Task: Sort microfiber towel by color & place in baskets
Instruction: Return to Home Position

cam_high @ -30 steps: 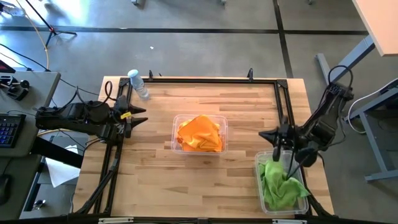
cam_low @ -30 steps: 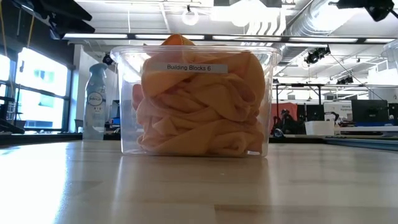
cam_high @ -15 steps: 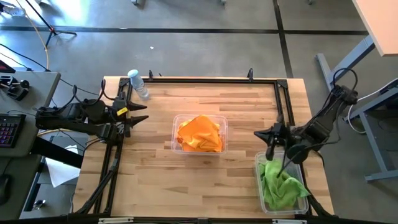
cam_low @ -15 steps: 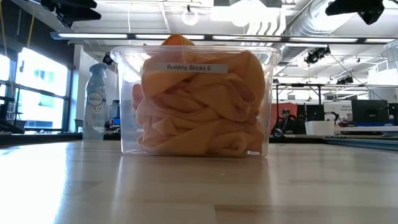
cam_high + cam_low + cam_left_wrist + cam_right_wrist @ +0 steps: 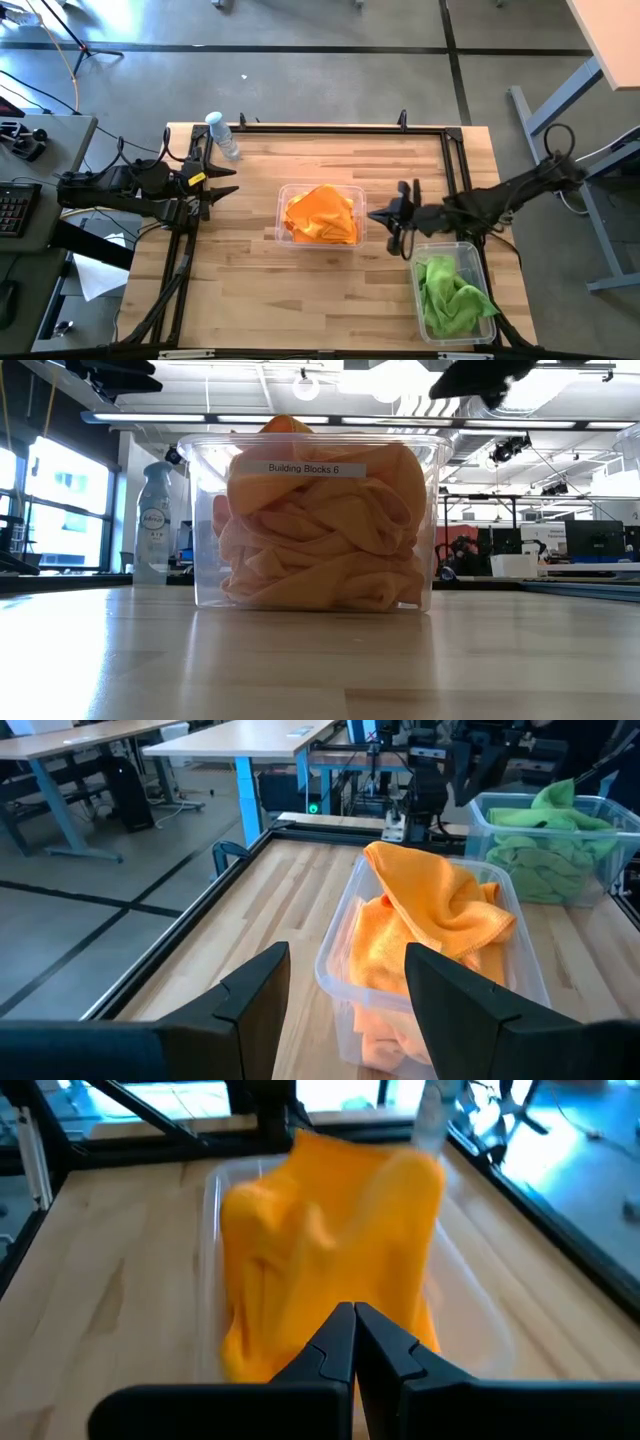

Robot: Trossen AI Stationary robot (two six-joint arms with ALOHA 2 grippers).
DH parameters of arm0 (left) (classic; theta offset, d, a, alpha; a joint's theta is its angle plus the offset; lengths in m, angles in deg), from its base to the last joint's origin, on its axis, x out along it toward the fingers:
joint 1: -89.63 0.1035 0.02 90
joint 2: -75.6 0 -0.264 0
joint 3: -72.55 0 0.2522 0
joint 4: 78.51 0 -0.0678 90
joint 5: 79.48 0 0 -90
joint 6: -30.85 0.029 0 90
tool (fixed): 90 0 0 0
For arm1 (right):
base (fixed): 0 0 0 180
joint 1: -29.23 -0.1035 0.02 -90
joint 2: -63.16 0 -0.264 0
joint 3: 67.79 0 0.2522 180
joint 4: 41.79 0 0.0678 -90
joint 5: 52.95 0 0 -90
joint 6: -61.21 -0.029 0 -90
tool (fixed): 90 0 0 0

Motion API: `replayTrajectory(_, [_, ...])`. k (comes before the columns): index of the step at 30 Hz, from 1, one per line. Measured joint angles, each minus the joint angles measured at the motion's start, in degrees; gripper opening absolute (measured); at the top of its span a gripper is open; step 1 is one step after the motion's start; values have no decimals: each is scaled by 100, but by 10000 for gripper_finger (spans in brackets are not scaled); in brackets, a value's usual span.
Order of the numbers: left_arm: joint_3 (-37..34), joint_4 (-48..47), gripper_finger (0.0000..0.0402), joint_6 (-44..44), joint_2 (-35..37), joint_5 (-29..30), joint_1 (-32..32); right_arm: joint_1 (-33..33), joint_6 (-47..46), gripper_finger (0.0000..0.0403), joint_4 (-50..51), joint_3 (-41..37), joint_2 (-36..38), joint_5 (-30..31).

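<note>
With fingers together, the right end effector (image 5: 376, 214) is now swung off the green towels (image 5: 450, 295) to beside the orange basket (image 5: 279, 205). The left end effector (image 5: 230, 185) is held with fingers apart. Sorting is judged done.

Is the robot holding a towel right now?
No, nothing is held: the left gripper is open and empty, the right gripper shut on nothing.

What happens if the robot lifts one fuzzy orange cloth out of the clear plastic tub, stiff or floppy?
Probably floppy: the fuzzy orange cloths sit crumpled in soft folds in the clear plastic tub, so one would likely droop. Likely light too, since the heap puffs above the rim without squashing flat. The fuzzy surface probably grips rather than slips.
</note>
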Motion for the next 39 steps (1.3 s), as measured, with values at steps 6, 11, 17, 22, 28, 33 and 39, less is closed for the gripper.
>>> replayTrajectory(6, [0,-13,188,-19,0,-2,1,788,896,0,-665,0,-143,-1113])
replayTrajectory(11, [0,-20,188,-167,0,-7,0,1109,1148,0,-1082,-315,45,-1541])
replayTrajectory(17, [0,-48,188,-324,0,-21,1,1159,742,0,-3081,-2258,1083,-1220])
replayTrajectory(22, [0,-48,188,-374,0,-30,2,1157,667,0,-3803,-3283,2174,-1191])
replayTrajectory(28, [0,-46,188,-573,0,-27,0,1155,814,0,-3690,-3903,3307,-1191])
replayTrajectory(33, [0,5,188,-632,0,15,1,1155,817,0,-2984,-4046,4021,-1276])
replayTrajectory(39, [0,33,188,-730,0,153,2,1155,1224,0,-2620,-4048,4627,-1457])
